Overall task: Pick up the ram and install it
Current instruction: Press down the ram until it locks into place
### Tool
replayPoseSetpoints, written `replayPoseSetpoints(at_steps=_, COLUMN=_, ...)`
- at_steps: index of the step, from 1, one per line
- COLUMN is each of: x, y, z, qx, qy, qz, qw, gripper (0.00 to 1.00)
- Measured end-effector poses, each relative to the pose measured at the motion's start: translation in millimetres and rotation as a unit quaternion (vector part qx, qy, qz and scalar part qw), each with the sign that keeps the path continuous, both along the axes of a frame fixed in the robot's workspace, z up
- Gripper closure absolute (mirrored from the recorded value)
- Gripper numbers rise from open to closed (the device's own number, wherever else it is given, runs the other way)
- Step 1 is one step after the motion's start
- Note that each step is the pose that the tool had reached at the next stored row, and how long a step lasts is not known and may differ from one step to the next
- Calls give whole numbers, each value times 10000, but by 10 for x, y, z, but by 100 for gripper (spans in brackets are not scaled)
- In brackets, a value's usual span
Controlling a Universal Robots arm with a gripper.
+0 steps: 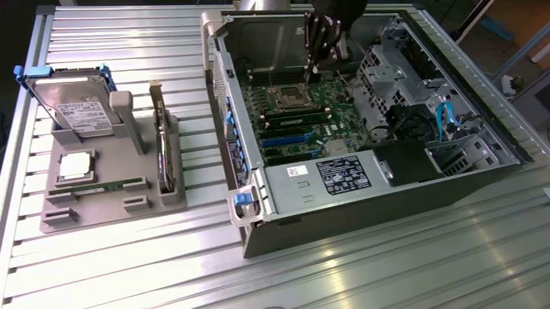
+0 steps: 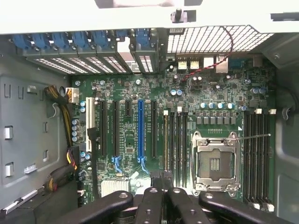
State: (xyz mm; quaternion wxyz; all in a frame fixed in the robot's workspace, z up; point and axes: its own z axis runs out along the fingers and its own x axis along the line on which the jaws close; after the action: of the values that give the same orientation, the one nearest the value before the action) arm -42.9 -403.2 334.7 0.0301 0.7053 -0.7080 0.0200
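The ram [image 1: 94, 187], a long thin green stick, lies flat in the rear of the two long slots of a grey holder [image 1: 112, 206] at the exterior view's left, far from the arm. My gripper [image 1: 313, 71] hangs inside the open computer case [image 1: 361, 187], above the motherboard [image 1: 297, 122] close to the CPU socket [image 1: 288, 96]. In the wrist view its black fingers [image 2: 149, 205] are shut together with nothing visible between them, over the memory slots [image 2: 177, 140] beside the socket [image 2: 215, 163]. A green strip [image 1: 297, 120] appears to sit in one of those slots.
The holder also carries a silver hard drive [image 1: 77, 109] in a blue-tabbed frame, an upright expansion card [image 1: 161, 148] and a square chip [image 1: 76, 164]. In the case, a black box [image 1: 404, 161], blue cables [image 1: 444, 119] and the walls hem in the motherboard. Ribbed metal table [image 1: 387, 270] all around.
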Motion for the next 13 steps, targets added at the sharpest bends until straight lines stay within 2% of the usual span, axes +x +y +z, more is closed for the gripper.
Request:
replayPoseSetpoints(at_steps=2, x=0, y=0, z=1, qx=-1, qy=0, qz=0, qw=10000, gripper=89)
replayPoseSetpoints(at_steps=13, x=0, y=0, z=142, qx=0, qy=0, qz=0, qw=10000, gripper=89)
